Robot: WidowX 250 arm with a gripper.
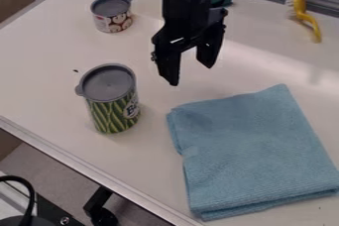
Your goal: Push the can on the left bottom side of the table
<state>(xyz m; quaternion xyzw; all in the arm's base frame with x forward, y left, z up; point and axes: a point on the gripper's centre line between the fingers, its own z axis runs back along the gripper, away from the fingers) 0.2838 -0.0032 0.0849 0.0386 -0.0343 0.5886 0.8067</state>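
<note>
Green-bean can stands upright at nine o'clock, near the table edge; the gripper, fingers parted and empty, hangs near twelve. Contact up by the lid could topple it; overpushing toward seven could drop it off.

a fixed camera looks down at a slant, fairly near, facing the table and its lower-left edge.

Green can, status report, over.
Gripper open, not touching the green can. Can upright, grey lid on top. Folded blue cloth to its right in view, probably not in the way.
</note>
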